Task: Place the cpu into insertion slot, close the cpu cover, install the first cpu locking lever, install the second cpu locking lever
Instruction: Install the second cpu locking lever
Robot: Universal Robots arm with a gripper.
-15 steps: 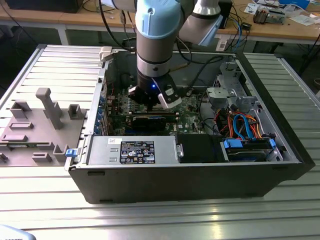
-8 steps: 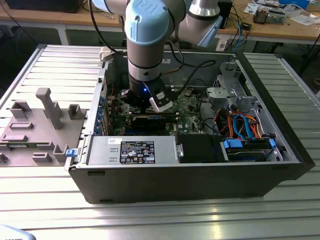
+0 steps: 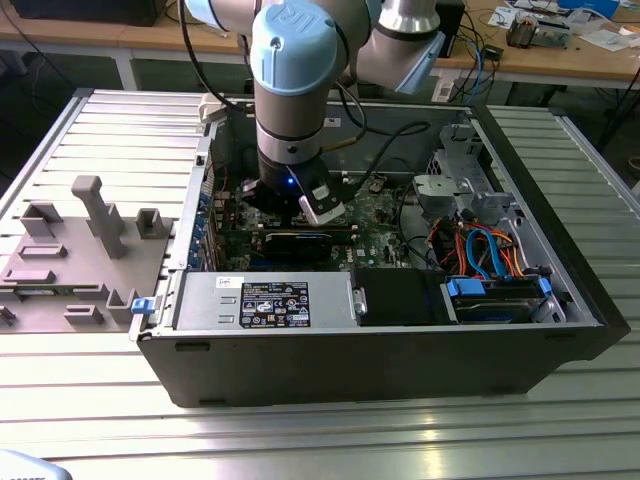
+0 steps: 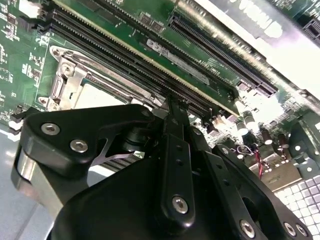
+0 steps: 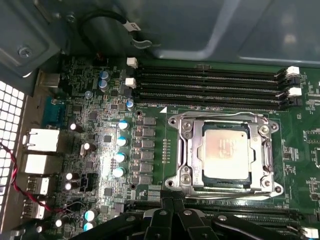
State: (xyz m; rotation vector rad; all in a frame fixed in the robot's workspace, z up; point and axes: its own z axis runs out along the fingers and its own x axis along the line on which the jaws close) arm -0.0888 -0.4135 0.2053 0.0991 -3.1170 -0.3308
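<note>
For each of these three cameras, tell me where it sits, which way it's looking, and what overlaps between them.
Exterior view: off the arm, above and in front of the open computer case, looking down; the arm's blue-capped joints show.
First wrist view: on the arm, looking down at the motherboard, the cpu inside the cpu cover; black tool parts at the edge.
Second wrist view: on the arm, close and slanted; tool linkage fills the foreground.
Both wrist views share the cover and memory slots.

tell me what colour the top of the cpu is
Silver-grey metal, with faint print; the cpu shows best in the first wrist view.
</note>
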